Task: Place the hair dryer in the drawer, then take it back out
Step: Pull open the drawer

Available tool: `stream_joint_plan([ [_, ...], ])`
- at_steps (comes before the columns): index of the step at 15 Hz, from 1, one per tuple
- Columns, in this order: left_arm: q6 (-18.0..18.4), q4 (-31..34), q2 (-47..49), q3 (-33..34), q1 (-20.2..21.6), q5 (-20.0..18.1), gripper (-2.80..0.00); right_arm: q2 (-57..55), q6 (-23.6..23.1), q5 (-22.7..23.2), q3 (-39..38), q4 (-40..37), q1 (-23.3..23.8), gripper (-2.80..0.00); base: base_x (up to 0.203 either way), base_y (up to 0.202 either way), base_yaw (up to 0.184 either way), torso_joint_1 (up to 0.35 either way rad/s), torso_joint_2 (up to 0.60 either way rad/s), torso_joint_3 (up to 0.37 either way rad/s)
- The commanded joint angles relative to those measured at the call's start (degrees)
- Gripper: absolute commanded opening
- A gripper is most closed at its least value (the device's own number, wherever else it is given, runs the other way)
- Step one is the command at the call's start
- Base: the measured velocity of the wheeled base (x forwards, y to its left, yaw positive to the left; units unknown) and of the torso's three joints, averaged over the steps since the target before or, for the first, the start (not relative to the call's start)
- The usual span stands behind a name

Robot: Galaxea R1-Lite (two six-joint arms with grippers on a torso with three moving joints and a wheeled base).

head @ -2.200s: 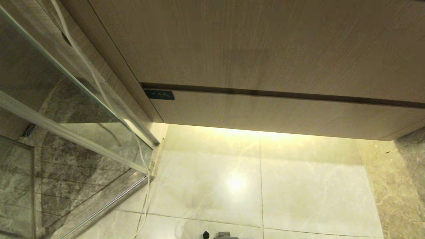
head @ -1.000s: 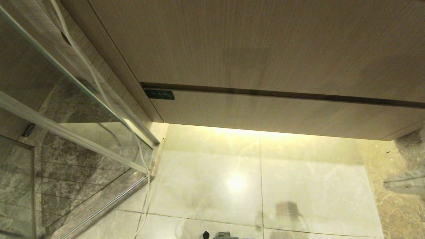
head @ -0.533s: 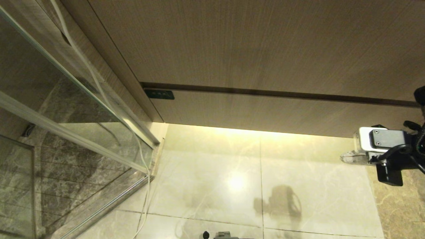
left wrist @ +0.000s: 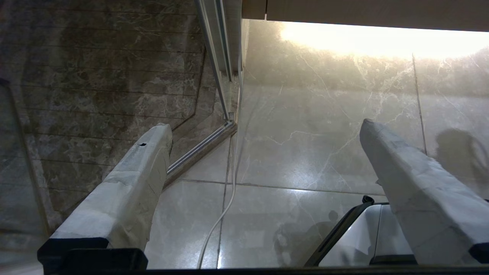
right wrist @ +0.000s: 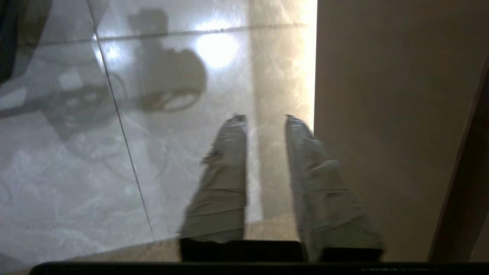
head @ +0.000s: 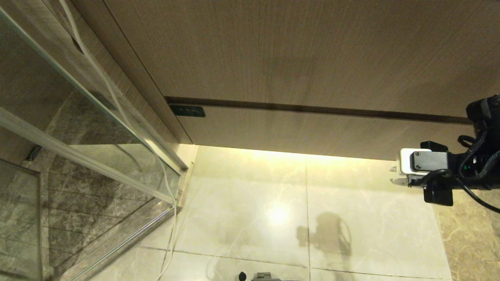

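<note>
The drawer (head: 312, 132) is shut, a flat wood-grain front with a small dark label (head: 187, 111) at its left end. It also fills the side of the right wrist view as a plain wood face (right wrist: 382, 114). My right gripper (head: 392, 175) hangs just below the drawer's lower right edge, above the floor, pointing left. Its fingers stand a little apart with nothing between them, so the right gripper (right wrist: 266, 119) is open by a narrow gap. The left gripper (left wrist: 264, 126) is parked high over the floor, wide open and empty. The hair dryer is out of view.
A taller wood-grain panel (head: 293, 50) sits above the drawer. A glass shower door (head: 78, 128) with a metal frame stands at the left, and a white cable (head: 168, 195) runs down beside it. Pale floor tiles (head: 250, 203) lie before the cabinet. My base (head: 261, 277) shows at the bottom edge.
The right arm came in from the right edge and moved left and down to the drawer's lower right corner. Its fingers now stand slightly apart. The left arm has not moved.
</note>
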State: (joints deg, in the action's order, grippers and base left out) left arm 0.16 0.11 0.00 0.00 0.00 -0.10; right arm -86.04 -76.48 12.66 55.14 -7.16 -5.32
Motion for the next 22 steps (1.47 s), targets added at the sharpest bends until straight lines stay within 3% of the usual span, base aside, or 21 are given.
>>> stream_joint_plan([
  [1, 0.02, -0.02, 0.0, 0.0, 0.0, 0.01, 0.0, -0.59, -0.17, 1.31, 0.77, 1.67, -1.8, 0.0, 0.0, 0.0, 0.0, 0.0, 0.0, 0.0],
  [4, 0.02, -0.02, 0.0, 0.0, 0.0, 0.01, 0.0, -2.88, -1.77, 7.96, -0.15, 10.43, -2.15, 0.0, 0.0, 0.0, 0.0, 0.0, 0.0, 0.0],
  [7, 0.02, -0.02, 0.0, 0.0, 0.0, 0.01, 0.0, -7.12, -2.19, 11.62, 0.5, 12.54, -1.68, 0.0, 0.0, 0.0, 0.0, 0.0, 0.0, 0.0],
  [11, 0.02, -0.02, 0.0, 0.0, 0.0, 0.01, 0.0, -13.4, -8.23, 16.24, 3.95, 20.04, 0.59, 0.0, 0.0, 0.0, 0.0, 0.0, 0.0, 0.0],
  [15, 0.02, 0.05, 0.0, 0.0, 0.0, 0.01, 0.0, -16.47, -10.53, 16.52, 3.49, 32.3, 2.57, 0.0, 0.0, 0.0, 0.0, 0.0, 0.0, 0.0],
  [22, 0.02, 0.01, 0.0, 0.0, 0.0, 0.01, 0.0, -17.91, -10.84, 15.21, 4.85, 30.11, 2.59, 0.0, 0.0, 0.0, 0.0, 0.0, 0.0, 0.0],
])
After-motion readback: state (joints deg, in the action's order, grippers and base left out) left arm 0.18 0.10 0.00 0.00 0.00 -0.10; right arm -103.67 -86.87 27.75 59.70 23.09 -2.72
